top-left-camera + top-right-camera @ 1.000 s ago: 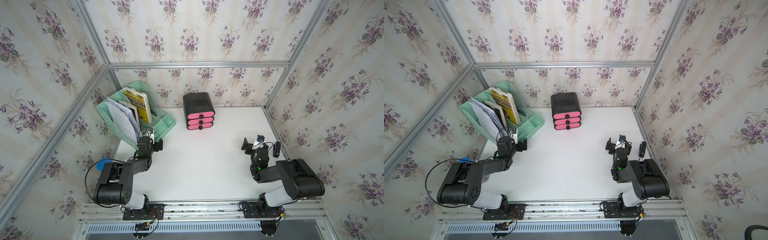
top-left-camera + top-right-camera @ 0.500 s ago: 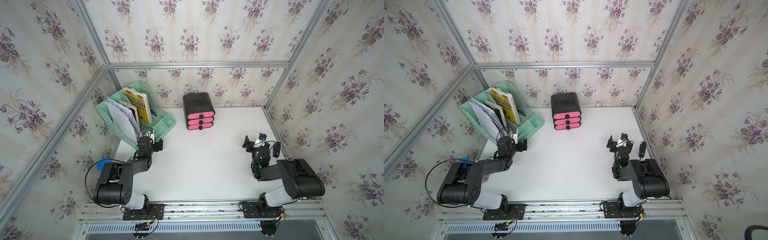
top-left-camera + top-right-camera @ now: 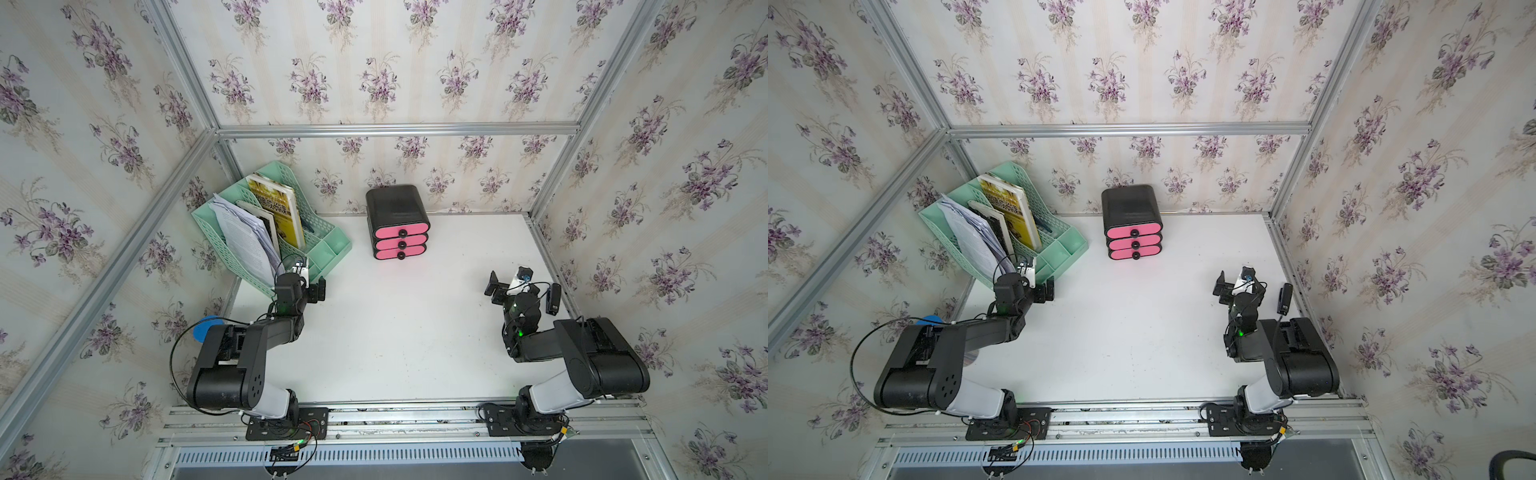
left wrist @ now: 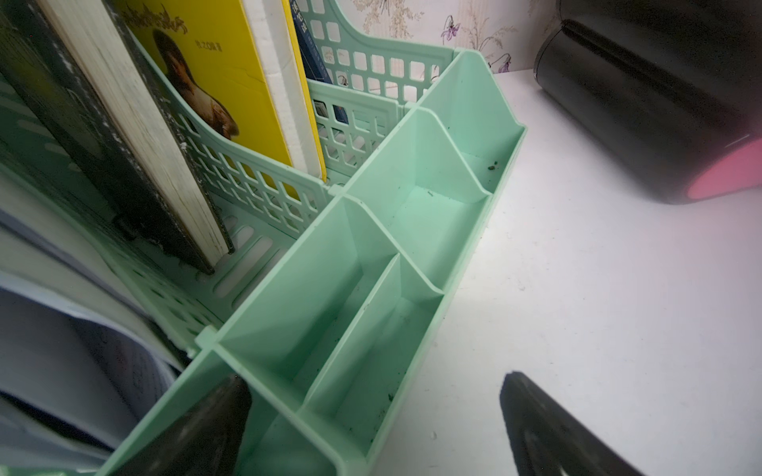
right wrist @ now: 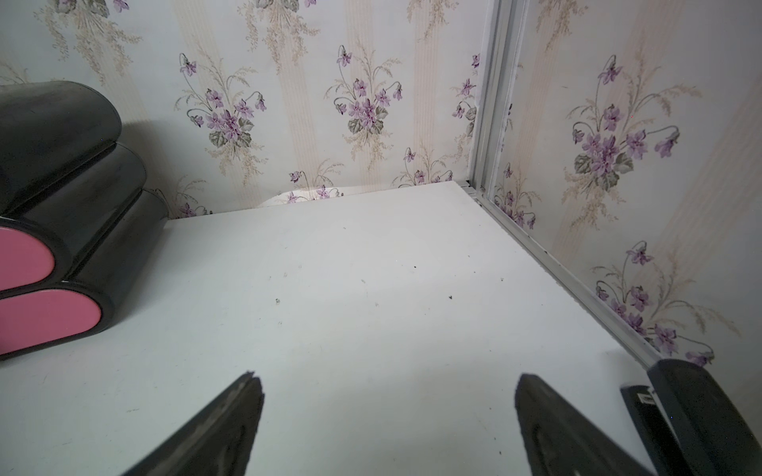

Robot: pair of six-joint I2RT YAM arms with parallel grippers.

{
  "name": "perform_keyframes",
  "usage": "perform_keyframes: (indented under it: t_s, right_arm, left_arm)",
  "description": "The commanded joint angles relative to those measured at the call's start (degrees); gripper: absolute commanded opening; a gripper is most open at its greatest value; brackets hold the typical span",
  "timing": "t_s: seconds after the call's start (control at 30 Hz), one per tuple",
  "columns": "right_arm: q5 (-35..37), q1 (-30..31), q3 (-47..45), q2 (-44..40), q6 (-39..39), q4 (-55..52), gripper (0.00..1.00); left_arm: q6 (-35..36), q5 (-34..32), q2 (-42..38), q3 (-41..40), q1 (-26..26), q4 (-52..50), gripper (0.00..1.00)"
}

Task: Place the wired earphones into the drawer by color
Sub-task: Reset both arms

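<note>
Left hand (image 4: 375, 381) spread wide, holding nothing, at the front end of the green file rack (image 3: 332, 249). Right hand (image 5: 389, 379) spread wide, holding nothing, over the tabletop (image 3: 395, 340). Drawer unit (image 3: 397, 224) against the back wall, three pink fronts shut; cannot tell where the earphones are.

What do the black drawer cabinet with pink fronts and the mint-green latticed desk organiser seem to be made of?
The black drawer cabinet with pink fronts looks like glossy moulded plastic: its rounded shell carries soft reflections and the fronts are smooth and evenly coloured. The mint-green latticed desk organiser looks like satin moulded plastic: thin walls, a moulded grid of holes, rounded dividers. Neither is certain.
</note>
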Motion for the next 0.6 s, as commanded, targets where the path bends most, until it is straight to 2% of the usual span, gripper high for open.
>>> perform_keyframes:
  t_s: [0.0, 0.57]
  right_arm:
    - [-0.1, -0.1, 0.0, -0.2, 0.5, 1.4, 1.00]
    - [-0.1, 0.0, 0.0, -0.2, 0.4, 1.4, 1.00]
  left_arm:
    - [0.4, 0.2, -0.1, 0.1, 0.0, 0.2, 0.99]
    - [1.0, -0.7, 0.1, -0.1, -0.9, 0.8, 0.99]
